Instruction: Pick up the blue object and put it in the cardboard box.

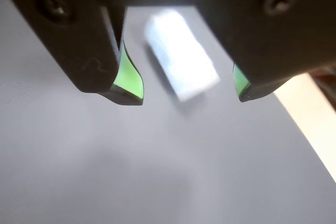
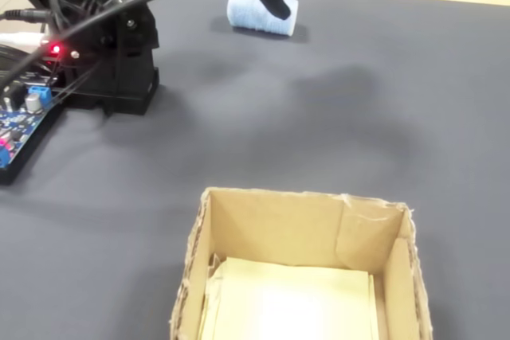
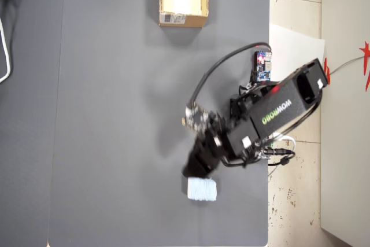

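Blue object (image 1: 181, 53) lies on the grey worktop (image 1: 157, 171), directly beyond the gap between the two jaws in the wrist view, set at a slant to them rather than square. The pincer (image 1: 190, 90) is spread wide with nothing in it, its green-lined tips hanging above the worktop and clear of the lump on both sides. In the fixed view one dark tip overlaps the lump's upper edge (image 2: 261, 13); whether it touches cannot be told from that angle.

Because the lump sits askew and looks soft, a straight descent could, I judge, bring one jaw onto its corner and roll or nudge it aside instead of bracketing it. Closing too high might only pinch the top and let it slip out on the lift.

Seen from overhead, the arm reaches out from its base, folded at the elbow, with the wrist pitched down over the lump (image 3: 202, 189). The cardboard box (image 3: 183, 18) stands well apart at the far end of the worktop, open side up, so a long carry remains.
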Tool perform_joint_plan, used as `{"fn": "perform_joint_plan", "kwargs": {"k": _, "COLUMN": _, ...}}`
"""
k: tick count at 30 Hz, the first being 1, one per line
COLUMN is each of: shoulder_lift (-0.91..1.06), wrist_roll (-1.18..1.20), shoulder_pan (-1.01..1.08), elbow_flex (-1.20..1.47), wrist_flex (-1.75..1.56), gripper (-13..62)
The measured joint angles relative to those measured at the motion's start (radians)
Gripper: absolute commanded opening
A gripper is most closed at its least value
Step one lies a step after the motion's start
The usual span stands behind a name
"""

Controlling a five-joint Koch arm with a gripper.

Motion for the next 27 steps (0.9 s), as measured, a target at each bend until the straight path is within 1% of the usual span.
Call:
{"fn": "perform_joint_plan", "kwargs": {"k": 3, "shoulder_lift": 0.003, "wrist_roll": 0.037, "shoulder_pan": -0.066, "elbow_flex": 0.000, "wrist_flex": 0.015, "gripper": 33.7}}
{"fn": "perform_joint_plan", "kwargs": {"k": 7, "shoulder_lift": 0.002, "wrist_roll": 0.043, "shoulder_pan": -0.233, "elbow_flex": 0.000, "wrist_flex": 0.025, "gripper": 33.7}}
{"fn": "perform_joint_plan", "kwargs": {"k": 9, "shoulder_lift": -0.006, "wrist_roll": 0.043, "shoulder_pan": -0.258, "elbow_flex": 0.000, "wrist_flex": 0.025, "gripper": 33.8}}
{"fn": "perform_joint_plan", "kwargs": {"k": 12, "shoulder_lift": -0.095, "wrist_roll": 0.063, "shoulder_pan": -0.327, "elbow_flex": -0.023, "wrist_flex": 0.025, "gripper": 33.8}}
{"fn": "perform_joint_plan", "kwargs": {"k": 14, "shoulder_lift": -0.133, "wrist_roll": 0.064, "shoulder_pan": -0.342, "elbow_flex": -0.043, "wrist_flex": 0.023, "gripper": 33.8}}
{"fn": "perform_joint_plan", "kwargs": {"k": 15, "shoulder_lift": -0.186, "wrist_roll": 0.074, "shoulder_pan": -0.348, "elbow_flex": -0.080, "wrist_flex": 0.025, "gripper": 33.8}}
{"fn": "perform_joint_plan", "kwargs": {"k": 17, "shoulder_lift": -0.222, "wrist_roll": 0.086, "shoulder_pan": -0.350, "elbow_flex": -0.140, "wrist_flex": 0.023, "gripper": 33.8}}
{"fn": "perform_joint_plan", "kwargs": {"k": 27, "shoulder_lift": -0.390, "wrist_roll": 0.091, "shoulder_pan": -0.360, "elbow_flex": -0.164, "wrist_flex": 0.015, "gripper": 34.0}}
